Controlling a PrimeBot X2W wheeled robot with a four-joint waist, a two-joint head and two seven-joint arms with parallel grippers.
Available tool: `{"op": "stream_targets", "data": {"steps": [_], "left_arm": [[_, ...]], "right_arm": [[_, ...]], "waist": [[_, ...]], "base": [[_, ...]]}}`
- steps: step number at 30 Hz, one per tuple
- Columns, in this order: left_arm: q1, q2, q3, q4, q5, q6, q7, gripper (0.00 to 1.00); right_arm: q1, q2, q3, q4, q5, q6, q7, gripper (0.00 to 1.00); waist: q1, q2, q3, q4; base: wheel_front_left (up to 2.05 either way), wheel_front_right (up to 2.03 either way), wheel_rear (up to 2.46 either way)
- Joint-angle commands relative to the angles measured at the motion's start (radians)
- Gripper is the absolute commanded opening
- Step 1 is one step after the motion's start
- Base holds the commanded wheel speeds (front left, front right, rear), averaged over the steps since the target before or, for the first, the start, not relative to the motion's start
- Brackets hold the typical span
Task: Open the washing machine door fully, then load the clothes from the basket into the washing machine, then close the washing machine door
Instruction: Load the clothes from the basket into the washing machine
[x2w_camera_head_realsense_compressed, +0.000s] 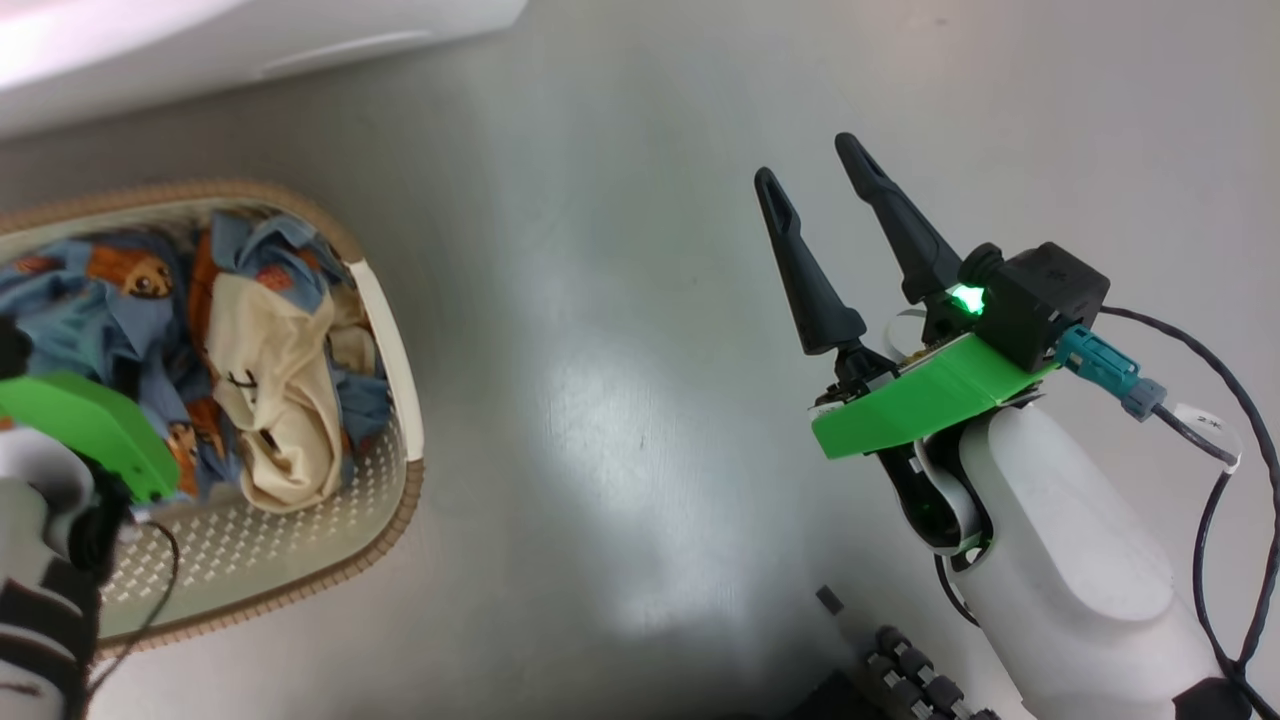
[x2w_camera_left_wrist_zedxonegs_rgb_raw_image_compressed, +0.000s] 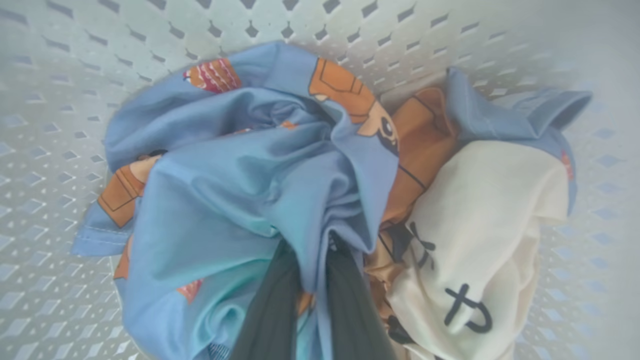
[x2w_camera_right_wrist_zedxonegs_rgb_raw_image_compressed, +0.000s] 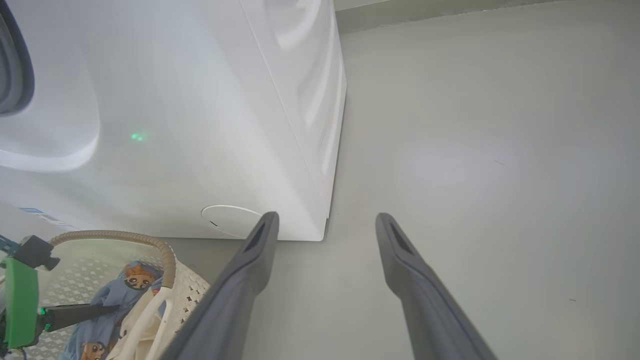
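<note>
The basket (x2w_camera_head_realsense_compressed: 395, 330) stands on the floor at the left with the clothes (x2w_camera_head_realsense_compressed: 270, 370) piled in it, light blue printed garments and a cream one. My left gripper (x2w_camera_left_wrist_zedxonegs_rgb_raw_image_compressed: 310, 245) reaches down into the pile, its dark fingers (x2w_camera_left_wrist_zedxonegs_rgb_raw_image_compressed: 272, 300) pinched together on a fold of the blue garment (x2w_camera_left_wrist_zedxonegs_rgb_raw_image_compressed: 240, 175). The cream garment (x2w_camera_left_wrist_zedxonegs_rgb_raw_image_compressed: 490, 210) lies just to its right. Over bare floor to the right, my right gripper (x2w_camera_head_realsense_compressed: 805, 160) stands open and holds nothing. The washing machine (x2w_camera_right_wrist_zedxonegs_rgb_raw_image_compressed: 200, 100) rises behind the basket (x2w_camera_right_wrist_zedxonegs_rgb_raw_image_compressed: 165, 255). The washing machine door is partly in view.
The machine's white front has a round lower flap (x2w_camera_right_wrist_zedxonegs_rgb_raw_image_compressed: 230, 220) and a blue label (x2w_camera_right_wrist_zedxonegs_rgb_raw_image_compressed: 37, 215) near the basket. Grey floor (x2w_camera_head_realsense_compressed: 620, 400) spreads between the basket and my right arm. A dark cable (x2w_camera_head_realsense_compressed: 1210, 500) loops off the right wrist.
</note>
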Motion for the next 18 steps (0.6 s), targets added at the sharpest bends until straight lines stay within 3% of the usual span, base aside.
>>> {"op": "stream_targets", "data": {"steps": [1, 18], "left_arm": [[0.056, 0.035, 0.009, -0.016, -0.012, 0.001, -0.015, 0.00], [0.216, 0.015, -0.060, -0.123, -0.136, 0.001, -0.080, 0.00]], "right_arm": [[0.017, 0.009, 0.020, -0.011, 0.009, 0.007, -0.008, 1.00], [0.055, 0.009, 0.020, 0.048, 0.025, 0.007, -0.008, 1.00]], "waist": [[0.0000, -0.0001, -0.040, 0.004], [0.0000, -0.0001, -0.267, 0.045]], "base": [[0.00, 0.00, 0.00], [0.00, 0.00, 0.00]]}}
